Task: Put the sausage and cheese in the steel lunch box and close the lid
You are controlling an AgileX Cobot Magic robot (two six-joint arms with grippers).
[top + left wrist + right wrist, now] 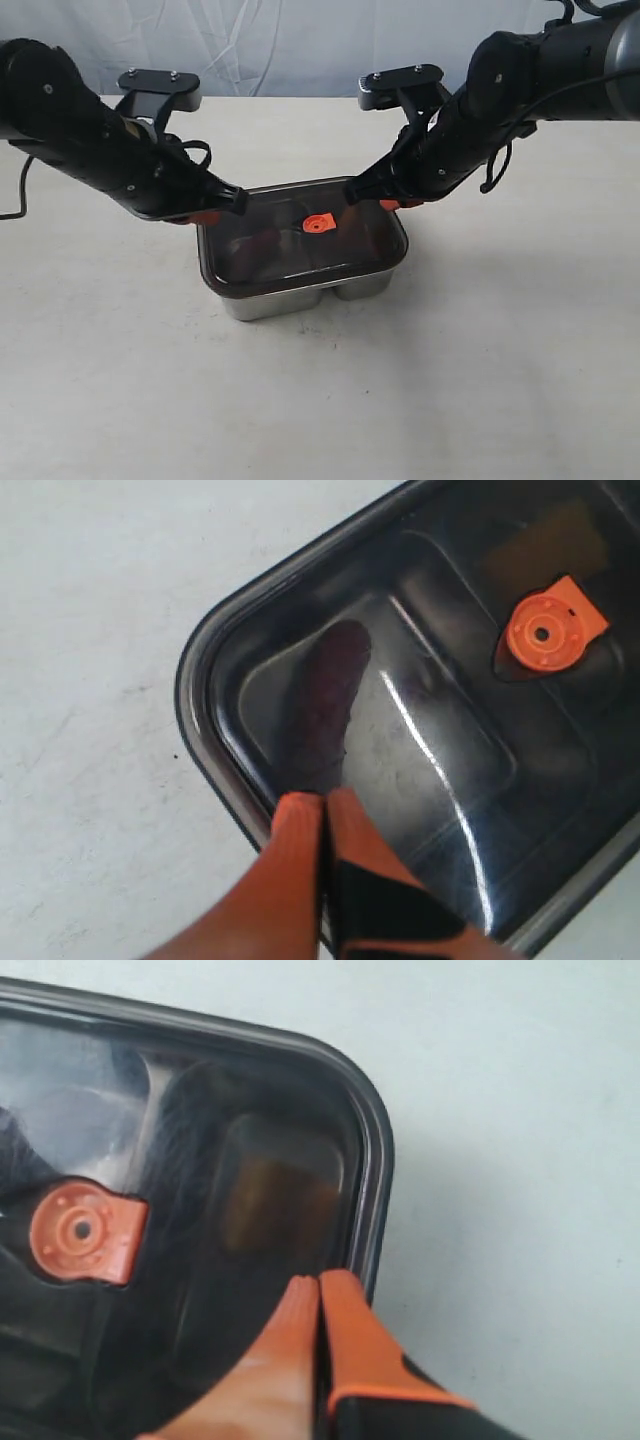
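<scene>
Sausage (pixel 330 695) — one, dim red through the one dark lid (pixel 285 255), lying inside the steel lunch box (pixel 290 302) on its left side. One cheese (pixel 278 1200) wedge likewise under the lid, on the right side. One box only, standing on the table (pixel 480 400), lid laid over it, one orange valve tab (pixel 317 223) near the lid's middle. Left jaws clenched, fingertips (pixel 300 825) pressed together above the lid near its left edge, grasping nothing — right jaws likewise, fingertips (pixel 300 1310) just inside the right rim.

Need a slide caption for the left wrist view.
Shut left gripper at the rim of the lid; sausage shows dimly through it.
</scene>
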